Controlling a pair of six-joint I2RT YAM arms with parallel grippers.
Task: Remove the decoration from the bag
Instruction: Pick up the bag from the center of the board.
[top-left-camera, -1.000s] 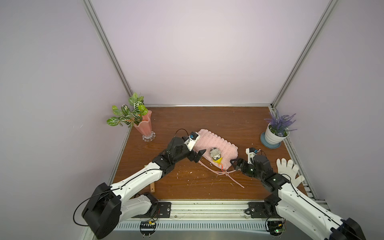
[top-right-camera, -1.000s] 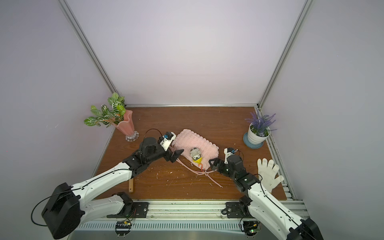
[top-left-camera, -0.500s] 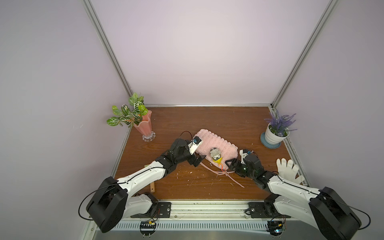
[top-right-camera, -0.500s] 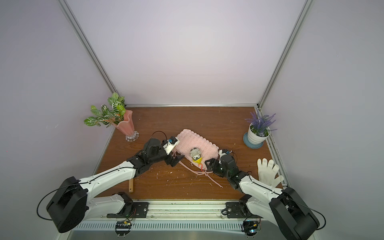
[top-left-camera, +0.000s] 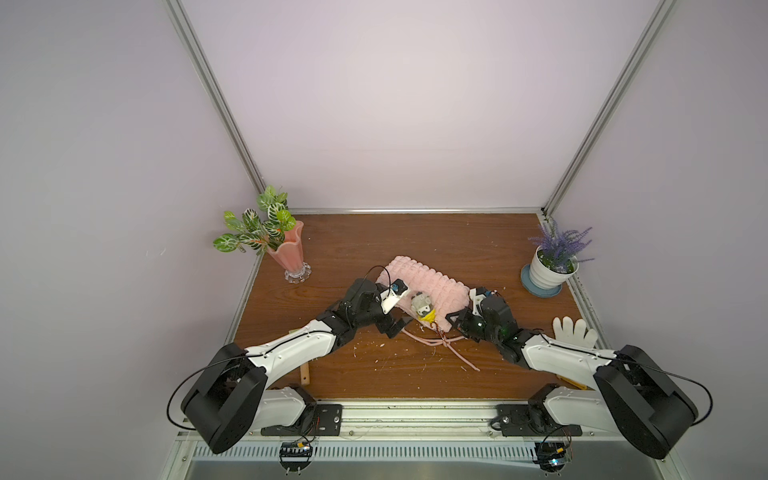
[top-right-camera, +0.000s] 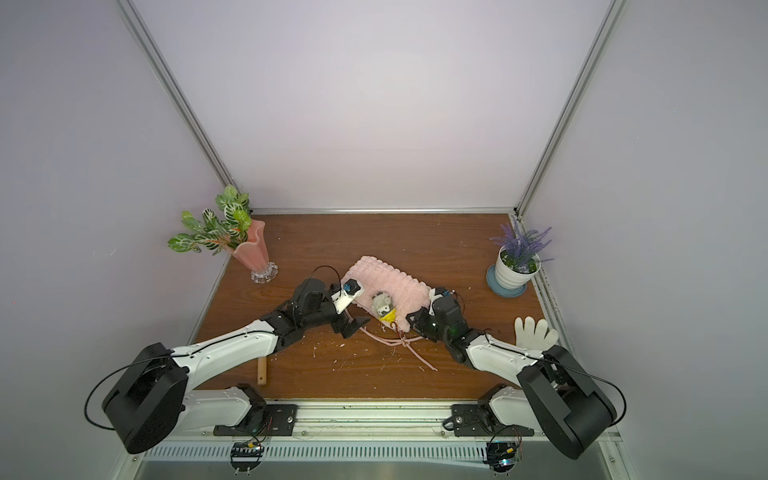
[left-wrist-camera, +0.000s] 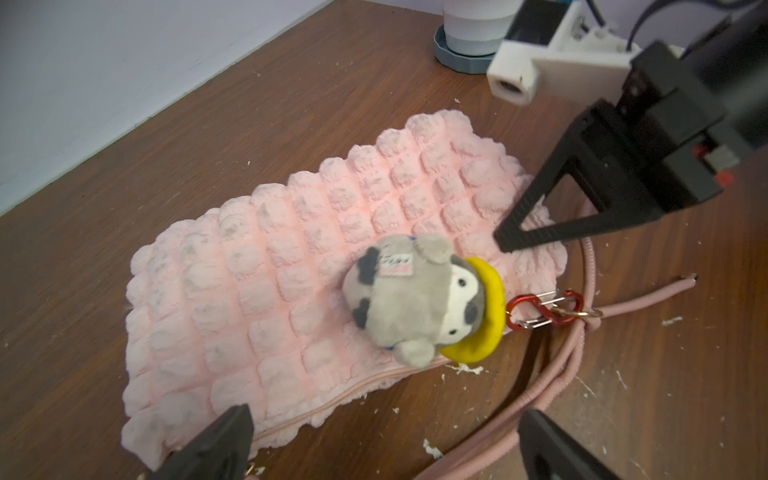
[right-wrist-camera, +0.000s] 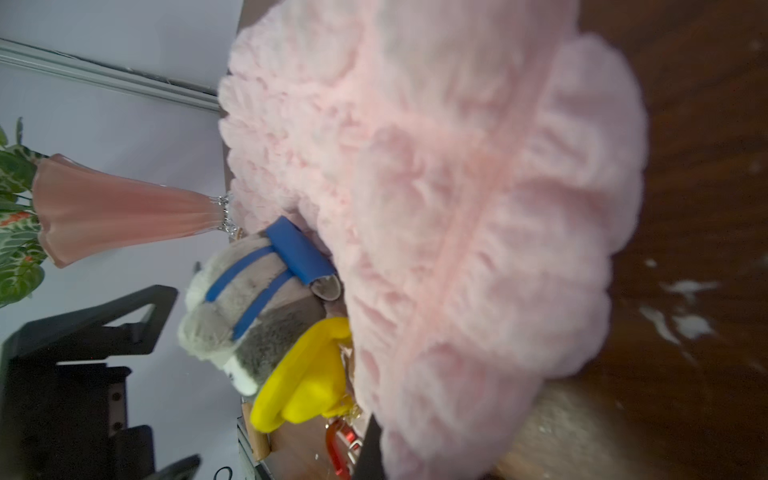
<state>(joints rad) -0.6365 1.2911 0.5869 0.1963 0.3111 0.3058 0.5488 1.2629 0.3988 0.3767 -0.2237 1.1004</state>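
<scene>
Since a second ago the right pincer has closed on the right end of the bag; the left pincer stays wide, left of the decoration.

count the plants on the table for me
2. A green leafy plant in a pink vase stands at the table's far left corner; a purple lavender in a white pot stands at the far right. None appears hidden.
</scene>
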